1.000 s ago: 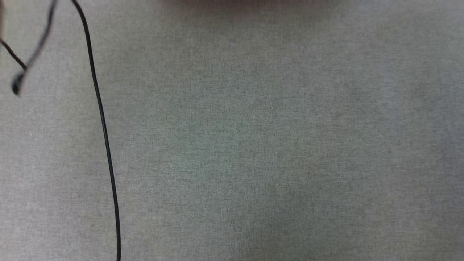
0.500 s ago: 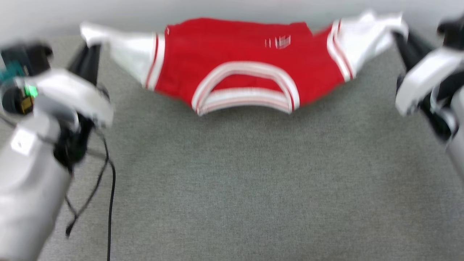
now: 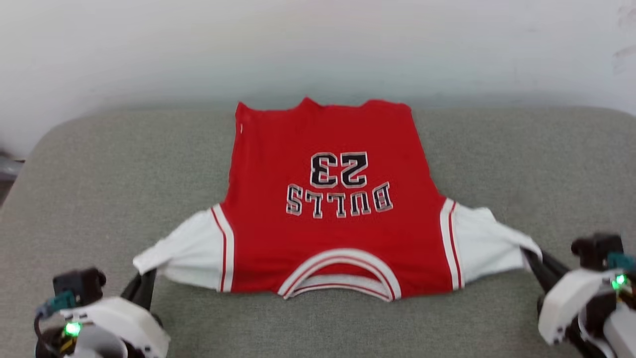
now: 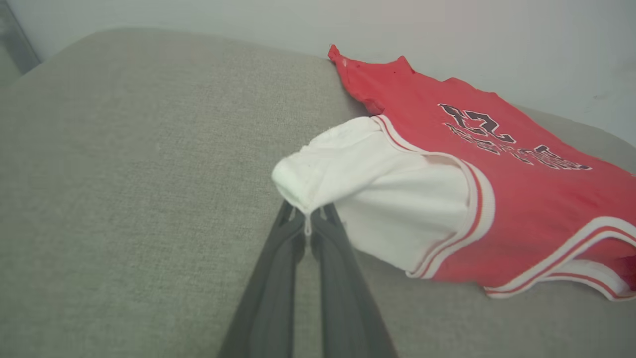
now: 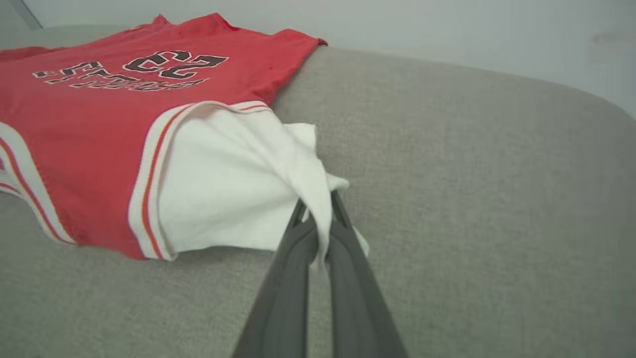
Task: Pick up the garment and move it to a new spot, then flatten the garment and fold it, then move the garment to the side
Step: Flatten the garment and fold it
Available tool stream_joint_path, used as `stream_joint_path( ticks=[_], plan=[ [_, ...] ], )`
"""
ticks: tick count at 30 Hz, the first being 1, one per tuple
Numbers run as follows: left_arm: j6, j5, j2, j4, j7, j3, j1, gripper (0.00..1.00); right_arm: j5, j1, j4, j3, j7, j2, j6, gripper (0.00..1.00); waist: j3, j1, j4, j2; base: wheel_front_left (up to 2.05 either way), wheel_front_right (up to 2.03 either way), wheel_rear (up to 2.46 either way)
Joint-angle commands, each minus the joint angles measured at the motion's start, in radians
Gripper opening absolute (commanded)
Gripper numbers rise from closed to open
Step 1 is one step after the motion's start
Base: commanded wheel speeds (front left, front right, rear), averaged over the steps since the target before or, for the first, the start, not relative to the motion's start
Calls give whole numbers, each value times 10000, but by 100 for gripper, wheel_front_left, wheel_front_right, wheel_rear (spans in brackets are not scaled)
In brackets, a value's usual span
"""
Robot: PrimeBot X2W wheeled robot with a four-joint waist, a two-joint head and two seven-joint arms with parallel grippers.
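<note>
Our left hand [image 3: 148,276] clenches the tip of the left sleeve [image 3: 184,251] of a red T-shirt [image 3: 328,219], while our right hand [image 3: 527,254] is clamped the same way on the tip of the right sleeve [image 3: 482,243]. From the left wrist, we see the two dark fingers [image 4: 278,278] pressed together with a fold of white cloth caught between their ends. The right wrist view shows the same pinch on the other side, with white fabric bunched around the closed fingers [image 5: 348,278].

We see the T-shirt spread front-up across the middle of a grey fabric-covered table [image 3: 99,164], its hem toward the pale wall [image 3: 318,49] and its striped collar [image 3: 343,256] nearest us. Both sleeves are drawn outward toward our hands, and their tips look raised slightly off the table. The lettering [image 3: 339,199] reads BULLS with 23 beyond it, upside down from our head. A green light [image 3: 73,328] glows on our left wrist and another green light [image 3: 618,282] on the right.
</note>
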Motion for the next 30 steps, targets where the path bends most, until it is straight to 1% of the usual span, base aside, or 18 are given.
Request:
stream_joint_path(
  ticks=[1, 3, 6, 13, 17, 21, 22, 23, 24, 30],
  plan=[
    [114, -103, 82, -115, -36, 9, 297, 0, -30, 458, -150, -191, 77, -117, -18, 0, -278, 4, 41, -1, 0, 0, 0],
    [302, -226, 149, -292, -39, 21, 854, 0, -124, 1267, -462, -564, 237, -224, -18, 0, -465, 4, 54, -1, 0, 0, 0],
    [533, -351, 206, -525, -30, -29, 1552, 0, -221, 2454, -974, -1176, 607, -208, -20, 0, -612, 4, 83, -1, 0, 0, 0],
    [785, -476, 192, -759, 46, -191, 2377, 0, -762, 4761, -1807, -2520, 1255, 243, -20, 0, -716, 4, 226, -1, 0, 0, 0],
    [786, -538, 150, -786, 24, -218, 2528, 0, -1077, 5607, -2252, -3094, 1639, 560, -20, 0, -732, 4, 288, -1, 0, 0, 0],
    [801, -522, 83, -848, 0, -266, 2548, 0, -1381, 5897, -2837, -3573, 1927, 855, -20, 0, -725, 4, 289, -1, 0, 0, 0],
    [796, -498, 68, -876, -14, -278, 2519, 0, -1454, 5899, -2990, -3708, 1966, 923, -20, 23, -721, 4, 288, -1, 0, 0, 0],
    [806, -469, 54, -906, -20, -293, 2484, 0, -1540, 5884, -3134, -3830, 2011, 979, -20, 70, -717, 4, 291, -1, 0, 0, 0],
    [824, -428, 38, -947, -24, -318, 2441, 0, -1621, 5835, -3324, -3971, 1989, 1055, -17, 100, -713, 4, 298, -1, 0, 0, 0],
    [964, -195, -59, -1352, -45, -444, 2233, 0, -1862, 5236, -4572, -4747, 2153, 1094, -14, 100, -636, 4, 424, -1, 0, 0, 0]
  ],
)
